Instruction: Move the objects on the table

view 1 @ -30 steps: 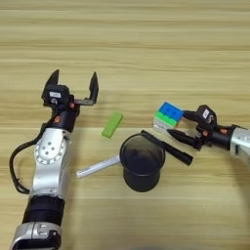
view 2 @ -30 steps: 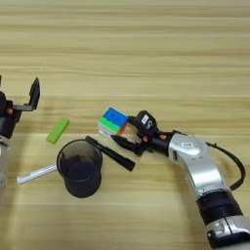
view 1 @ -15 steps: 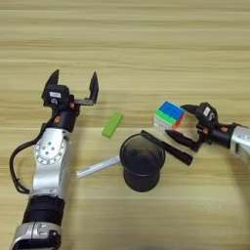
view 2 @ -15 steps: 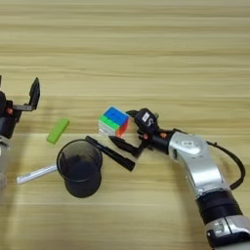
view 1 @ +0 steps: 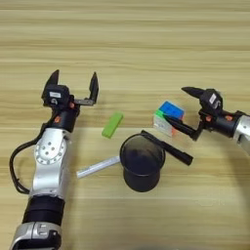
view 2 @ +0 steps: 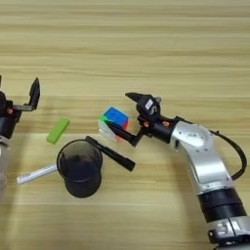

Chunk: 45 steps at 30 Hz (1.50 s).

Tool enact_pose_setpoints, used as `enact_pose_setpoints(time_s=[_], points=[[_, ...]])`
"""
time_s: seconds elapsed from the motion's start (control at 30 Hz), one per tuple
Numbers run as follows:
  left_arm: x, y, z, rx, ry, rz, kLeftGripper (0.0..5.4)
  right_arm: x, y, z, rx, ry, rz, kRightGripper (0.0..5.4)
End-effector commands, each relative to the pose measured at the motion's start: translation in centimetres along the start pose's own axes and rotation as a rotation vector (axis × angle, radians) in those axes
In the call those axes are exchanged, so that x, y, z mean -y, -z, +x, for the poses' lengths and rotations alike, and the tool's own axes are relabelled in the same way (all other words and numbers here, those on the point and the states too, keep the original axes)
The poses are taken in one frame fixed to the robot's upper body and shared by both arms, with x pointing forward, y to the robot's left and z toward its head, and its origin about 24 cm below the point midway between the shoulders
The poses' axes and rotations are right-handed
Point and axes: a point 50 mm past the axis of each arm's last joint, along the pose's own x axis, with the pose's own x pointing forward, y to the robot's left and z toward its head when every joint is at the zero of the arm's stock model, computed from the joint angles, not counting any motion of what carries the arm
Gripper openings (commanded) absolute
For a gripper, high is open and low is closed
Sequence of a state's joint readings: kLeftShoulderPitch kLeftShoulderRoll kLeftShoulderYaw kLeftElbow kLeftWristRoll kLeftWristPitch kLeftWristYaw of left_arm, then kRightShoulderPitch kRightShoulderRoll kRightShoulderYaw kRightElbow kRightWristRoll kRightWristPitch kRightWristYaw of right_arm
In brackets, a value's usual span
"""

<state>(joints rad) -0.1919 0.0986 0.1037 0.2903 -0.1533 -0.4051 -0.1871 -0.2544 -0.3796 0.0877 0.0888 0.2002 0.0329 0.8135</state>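
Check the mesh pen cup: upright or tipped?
Upright. The black mesh pen cup stands on its base on the table, round mouth facing up.

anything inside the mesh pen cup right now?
Nothing visible inside the black mesh pen cup: its interior looks dark and empty. The black pen lies beside its rim, and the silver-white marker pen runs behind it, that end hidden.

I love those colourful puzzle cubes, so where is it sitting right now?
The puzzle cube sits right of the table's middle, just beyond the black pen and the mesh pen cup, with the right gripper open beside it.
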Motion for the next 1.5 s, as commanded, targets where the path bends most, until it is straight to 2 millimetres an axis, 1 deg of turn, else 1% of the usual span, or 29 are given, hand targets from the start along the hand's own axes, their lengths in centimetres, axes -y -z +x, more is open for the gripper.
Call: enact_pose_setpoints(time_s=[0.03,0.27,0.37,0.47,0.57,0.67,0.77,0.9,1.1,1.23,1.5], points=[[0.1,0.0,0.1,0.005,0.015,0.018,5.40,0.6,-0.6,-0.6,0.033,0.072,0.010,5.39],[0.1,0.0,0.2,0.001,0.019,0.018,5.40,0.7,-1.6,-1.9,0.141,0.186,0.013,5.39],[0.1,0.1,0.2,0.000,0.021,0.019,5.40,1.1,-2.1,-2.9,0.210,0.285,0.018,5.39],[0.0,0.1,0.3,-0.001,0.023,0.019,5.40,1.4,-2.2,-3.6,0.242,0.388,0.019,5.39],[0.0,0.1,0.3,-0.002,0.024,0.019,5.40,1.9,-1.8,-4.1,0.257,0.504,0.017,5.39],[0.0,0.2,0.3,-0.002,0.024,0.018,5.40,2.2,-0.9,-4.4,0.247,0.623,-0.021,5.39],[0.0,0.2,0.3,-0.002,0.023,0.018,5.40,2.3,-0.2,-4.6,0.241,0.694,-0.043,5.39],[-0.1,0.2,0.3,-0.001,0.021,0.019,5.40,3.0,1.0,-5.3,0.217,0.797,-0.108,5.39],[-0.3,0.2,0.2,-0.001,0.019,0.026,5.40,3.3,2.8,-5.8,0.226,0.869,-0.116,5.39],[-0.4,0.2,0.2,-0.002,0.018,0.027,5.40,3.4,2.9,-5.7,0.262,0.877,-0.123,5.39],[-0.6,0.1,0.3,-0.001,0.027,0.038,5.40,3.3,3.0,-5.3,0.264,0.888,-0.144,5.39]])
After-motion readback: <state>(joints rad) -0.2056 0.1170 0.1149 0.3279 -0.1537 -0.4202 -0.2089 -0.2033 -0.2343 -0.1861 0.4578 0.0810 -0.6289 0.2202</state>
